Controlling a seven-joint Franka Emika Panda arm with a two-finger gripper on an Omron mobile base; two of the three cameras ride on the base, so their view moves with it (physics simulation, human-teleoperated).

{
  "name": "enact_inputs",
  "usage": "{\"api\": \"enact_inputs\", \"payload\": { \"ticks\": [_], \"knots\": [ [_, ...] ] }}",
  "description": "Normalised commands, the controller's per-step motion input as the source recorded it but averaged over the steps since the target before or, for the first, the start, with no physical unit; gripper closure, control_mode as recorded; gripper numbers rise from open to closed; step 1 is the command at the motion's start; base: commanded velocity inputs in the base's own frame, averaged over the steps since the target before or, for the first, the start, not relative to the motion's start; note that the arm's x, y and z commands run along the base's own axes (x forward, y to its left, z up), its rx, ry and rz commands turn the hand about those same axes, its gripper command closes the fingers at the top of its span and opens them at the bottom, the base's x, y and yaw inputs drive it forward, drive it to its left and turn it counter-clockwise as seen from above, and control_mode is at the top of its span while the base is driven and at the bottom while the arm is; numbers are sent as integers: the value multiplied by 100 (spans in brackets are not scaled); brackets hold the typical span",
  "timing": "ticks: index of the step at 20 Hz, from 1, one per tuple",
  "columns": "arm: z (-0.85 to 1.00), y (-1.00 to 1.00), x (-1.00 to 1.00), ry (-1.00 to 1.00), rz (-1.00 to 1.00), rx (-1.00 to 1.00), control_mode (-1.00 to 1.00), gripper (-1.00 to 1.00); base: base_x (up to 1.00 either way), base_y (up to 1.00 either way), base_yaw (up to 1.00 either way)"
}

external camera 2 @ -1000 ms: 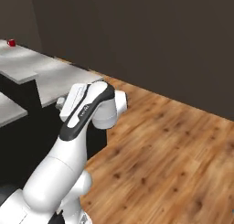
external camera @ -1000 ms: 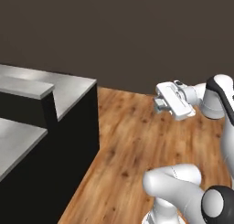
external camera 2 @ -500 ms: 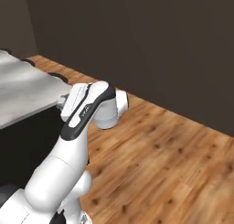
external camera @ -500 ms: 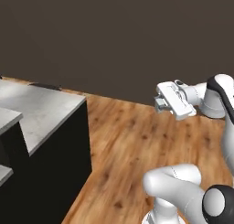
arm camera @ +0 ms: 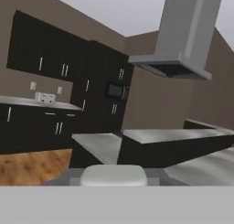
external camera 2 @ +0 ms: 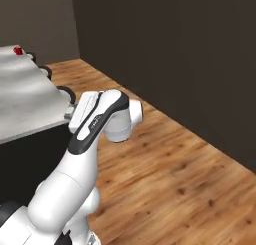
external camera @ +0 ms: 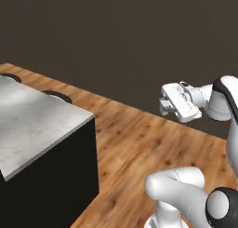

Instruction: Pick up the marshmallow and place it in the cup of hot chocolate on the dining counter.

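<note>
**Claw closed on a pale lump; cup far off at the counter's end**

1. Claw. In the left base view I see the gripper [external camera: 163, 106] raised in open air above the wooden floor [external camera: 139, 145], pointing left toward the dining counter [external camera: 32, 124] and well clear of it. The fingers are small and grey at this angle, and I cannot see a gap between them. In the right base view the arm's own wrist covers only part of the claw.

2. Held item. The hand view shows a stubby, off-white, rounded form at the bottom centre. It is flanked closely on both sides by greyish fingertips that press against it. I take this to be the marshmallow [arm camera: 114, 174], pinched in the claw. Its lower part is cut off, so I cannot confirm its full shape.

3. Target. The cup of hot chocolate [external camera 2: 18, 50] appears in the right base view as a tiny red spot on the far end of the marbled counter top, near the picture's left edge. It is too small for me to make out the liquid. It is well apart from the claw.

4. Surroundings. Dark stools [external camera: 56, 96] show along the counter's far side, only their round tops visible. The counter's near end shows inside the frame in the left base view. Through the hand view I note dark cabinets [arm camera: 45, 49] and a grey range hood [arm camera: 183, 35], with the detail blurred.
</note>
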Motion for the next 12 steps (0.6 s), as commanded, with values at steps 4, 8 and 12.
{"api": "enact_inputs", "payload": {
  "ticks": [4, 8, 12],
  "knots": [
    [0, 0, 0, 0, 0, 0, 100, 100, 100, -52, 44],
    [0, 0, 0, 0, 0, 0, 100, 100, 100, -60, 42],
    [0, 0, 0, 0, 0, 0, 100, 100, 100, -53, 44]
  ]
}}
